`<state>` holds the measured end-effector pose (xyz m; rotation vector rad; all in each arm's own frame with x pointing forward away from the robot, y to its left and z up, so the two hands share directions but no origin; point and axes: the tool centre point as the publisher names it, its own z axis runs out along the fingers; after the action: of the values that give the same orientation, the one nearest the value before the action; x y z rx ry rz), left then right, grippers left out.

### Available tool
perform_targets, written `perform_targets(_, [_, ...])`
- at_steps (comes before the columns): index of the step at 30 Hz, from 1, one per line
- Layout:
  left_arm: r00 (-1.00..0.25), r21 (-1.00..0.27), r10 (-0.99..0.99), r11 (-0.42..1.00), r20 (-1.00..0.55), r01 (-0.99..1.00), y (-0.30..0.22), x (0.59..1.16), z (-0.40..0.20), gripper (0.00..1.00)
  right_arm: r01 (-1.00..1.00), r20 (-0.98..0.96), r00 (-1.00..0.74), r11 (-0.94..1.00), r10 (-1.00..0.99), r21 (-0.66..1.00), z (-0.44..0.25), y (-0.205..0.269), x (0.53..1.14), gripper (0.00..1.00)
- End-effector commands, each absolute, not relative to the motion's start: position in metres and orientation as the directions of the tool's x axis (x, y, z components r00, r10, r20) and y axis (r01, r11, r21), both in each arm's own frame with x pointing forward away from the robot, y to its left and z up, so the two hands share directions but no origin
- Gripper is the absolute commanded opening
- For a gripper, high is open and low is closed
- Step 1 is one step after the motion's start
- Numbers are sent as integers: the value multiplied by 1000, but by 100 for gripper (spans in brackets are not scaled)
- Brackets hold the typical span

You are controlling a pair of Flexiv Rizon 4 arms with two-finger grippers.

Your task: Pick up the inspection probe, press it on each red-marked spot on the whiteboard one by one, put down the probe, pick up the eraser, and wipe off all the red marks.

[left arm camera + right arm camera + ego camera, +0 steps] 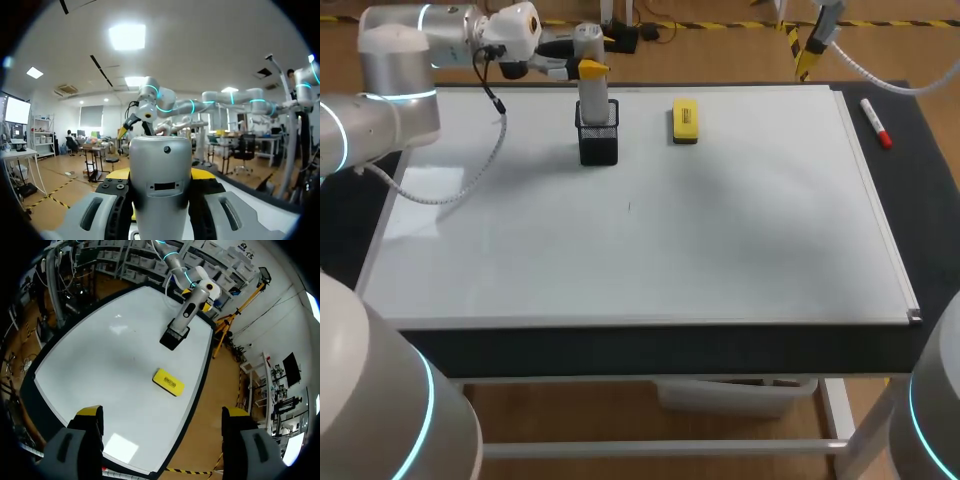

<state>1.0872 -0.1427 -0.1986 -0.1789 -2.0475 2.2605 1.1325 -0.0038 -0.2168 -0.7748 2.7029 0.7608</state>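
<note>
- The inspection probe [592,98] stands upright in the black mesh holder [598,142], near the far edge of the whiteboard [720,240]
- The left gripper [588,68] clasps the probe's upper part, one finger on each side
- The yellow eraser [685,120] lies flat on the board beside the holder, apart from it
- The right gripper [162,415] hangs above the board, spread wide and holding nothing

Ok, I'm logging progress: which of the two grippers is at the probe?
The left gripper, its fingers closed on the probe standing in the holder; the right gripper hangs open, well clear of it.
</note>
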Motion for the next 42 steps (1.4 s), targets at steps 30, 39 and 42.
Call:
perform_targets(30, [-979, -996, 202, -85, -39, 22, -148, 1101, -253, 0, -547, -342, -834, 727, -432, 416, -216, -4, 1134, 100])
perform_targets(39, [-978, -997, 207, -78, -38, 22, -149, 1102, -265, 0, -547, -342, -834, 727, -432, 416, -216, -4, 1134, 100])
perform_targets(42, [-978, -997, 206, -76, -40, 25, -149, 1103, -267, 0, -547, -342, -834, 727, -432, 416, -216, -4, 1134, 100])
